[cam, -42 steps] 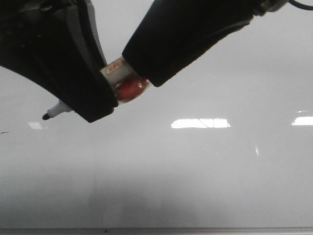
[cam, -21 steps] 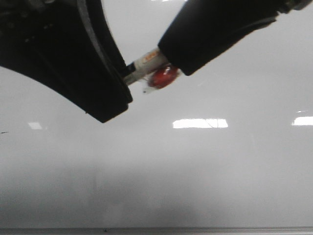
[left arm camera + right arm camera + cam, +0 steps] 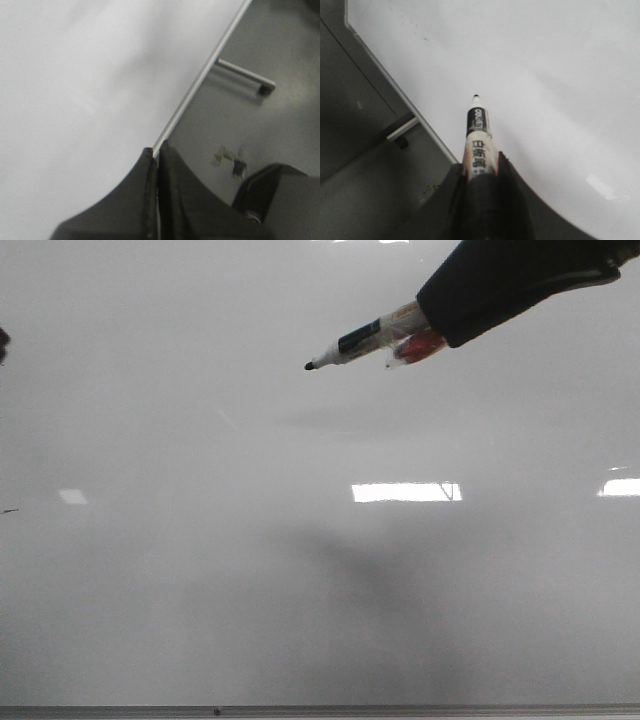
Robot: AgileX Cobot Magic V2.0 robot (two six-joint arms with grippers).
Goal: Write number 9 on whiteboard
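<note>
Across the front view, large glossy grey-white whiteboard (image 3: 300, 590) lies blank, no 9 drawn yet. Black right gripper (image 3: 480, 172) clamped on white black-banded marker (image 3: 355, 340), long axis slanting, tip aimed at robot's left, apparently above the board. Black left gripper (image 3: 156, 152) closed, empty, by the board's edge.

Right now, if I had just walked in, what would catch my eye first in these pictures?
First, the marker, held by the right gripper at the upper right of the front view, its uncapped black tip aimed left above the whiteboard. Next, the board itself: glossy, pale, nearly blank, with bright light reflections and no digit on it. The left gripper is shut and empty beside the board's metal edge.
</note>
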